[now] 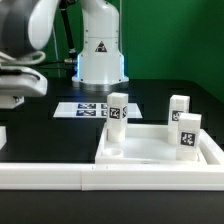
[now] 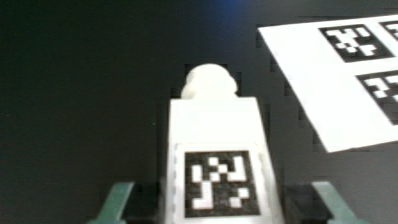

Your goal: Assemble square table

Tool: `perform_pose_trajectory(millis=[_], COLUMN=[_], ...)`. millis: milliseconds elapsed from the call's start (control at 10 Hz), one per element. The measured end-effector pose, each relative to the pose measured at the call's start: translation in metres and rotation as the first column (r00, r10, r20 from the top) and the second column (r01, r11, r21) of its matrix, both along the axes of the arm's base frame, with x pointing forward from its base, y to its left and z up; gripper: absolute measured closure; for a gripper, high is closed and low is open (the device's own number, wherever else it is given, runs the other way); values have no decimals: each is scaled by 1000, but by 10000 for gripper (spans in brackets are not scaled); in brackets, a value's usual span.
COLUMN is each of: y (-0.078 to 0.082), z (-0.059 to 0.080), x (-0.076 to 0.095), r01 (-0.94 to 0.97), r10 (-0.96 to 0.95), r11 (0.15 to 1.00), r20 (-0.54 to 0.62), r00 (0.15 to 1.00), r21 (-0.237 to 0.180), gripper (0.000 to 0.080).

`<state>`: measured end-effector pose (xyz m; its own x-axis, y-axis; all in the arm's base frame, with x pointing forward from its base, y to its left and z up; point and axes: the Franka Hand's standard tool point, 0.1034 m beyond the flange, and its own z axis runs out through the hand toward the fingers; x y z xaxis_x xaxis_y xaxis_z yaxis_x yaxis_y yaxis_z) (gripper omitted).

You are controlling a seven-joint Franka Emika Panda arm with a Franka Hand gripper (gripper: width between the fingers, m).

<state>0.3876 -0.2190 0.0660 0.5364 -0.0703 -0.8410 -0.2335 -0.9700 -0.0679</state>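
In the wrist view a short white leg [image 2: 217, 125] with a black-and-white tag is held above the black table, its rounded end pointing away from the hand. My gripper [image 2: 221, 200] is closed on the leg's tagged end. Both fingers [image 2: 125, 200] press against its sides. In the exterior view the square table slab [image 1: 150, 148] lies at the right. Three tagged legs stand on it: one at the back-left corner [image 1: 117, 110], one at the back right [image 1: 178, 107] and one at the front right [image 1: 187, 135]. The arm's hand [image 1: 18, 88] is at the far left, with its fingertips hidden.
The marker board [image 1: 85, 108] lies in front of the robot base [image 1: 100, 55] and shows in the wrist view [image 2: 347, 70] beside the leg. The long white border wall [image 1: 100, 175] runs along the front. A white piece [image 1: 2, 136] shows at the left edge.
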Motion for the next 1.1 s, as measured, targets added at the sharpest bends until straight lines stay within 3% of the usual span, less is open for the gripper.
perform_pose_trajectory(millis=[200, 600, 700, 800, 1100], y=[-3, -8, 0, 15, 37], z=[38, 33, 29, 40, 86], x=[16, 29, 41, 55, 114], r01=[20, -2, -6, -17, -124], r10=[-20, 14, 36, 53, 184], r11=[1000, 998, 995, 995, 981], r20=[34, 224, 312, 373, 534], r00=[999, 974, 949, 926, 825], r21=[-5, -58, -98, -99, -146], gripper=[511, 511, 511, 511, 511])
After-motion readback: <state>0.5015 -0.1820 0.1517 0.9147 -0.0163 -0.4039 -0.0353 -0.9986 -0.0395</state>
